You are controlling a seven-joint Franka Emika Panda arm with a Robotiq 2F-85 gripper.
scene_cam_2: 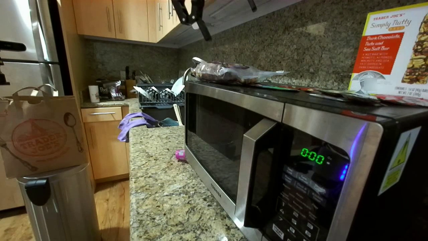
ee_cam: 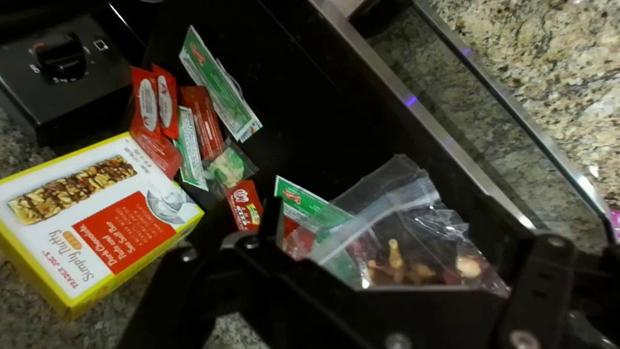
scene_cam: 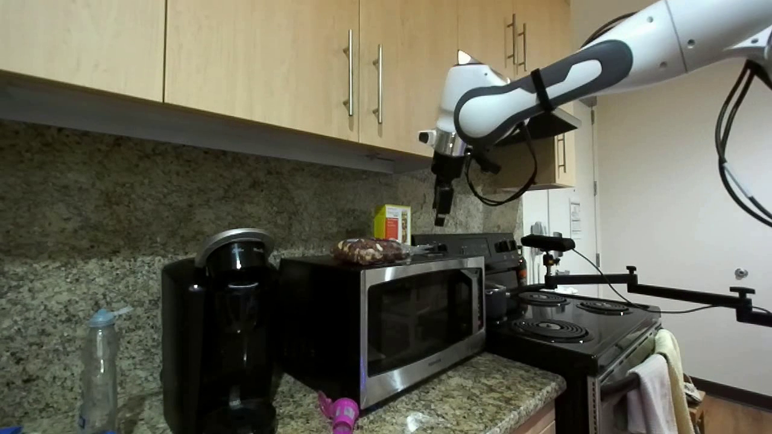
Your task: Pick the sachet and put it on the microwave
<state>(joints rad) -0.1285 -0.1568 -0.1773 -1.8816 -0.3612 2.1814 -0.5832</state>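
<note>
The placing looks finished: a clear plastic zip bag [scene_cam: 368, 251] with brownish, lumpy contents, apparently the sachet meant, lies on top of the boxy microwave [scene_cam: 416, 319] with silver steel front and dark glass door. Whether one of the small flat red and green packets [ee_cam: 206, 116], toward ten o'clock in the wrist view, is wanted instead cannot be told. The black two-fingered tool [scene_cam: 442, 217] is released, its fingers [ee_cam: 545, 281] spread wide and gripping nothing; in an exterior view it hangs apart from the bag, up toward two o'clock from it. If the bag is the right thing, the next move should need only a lift away toward twelve o'clock, without brushing the bag's loose clear end or the yellow-and-white cardboard carton [ee_cam: 97, 223], between eight and nine o'clock in the wrist view. The white and dark-grey robot arm [scene_cam: 588, 75] enters an exterior view from two o'clock, its forearm sloping down and its wrist bent so that the tool points nearly straight to six o'clock.
</note>
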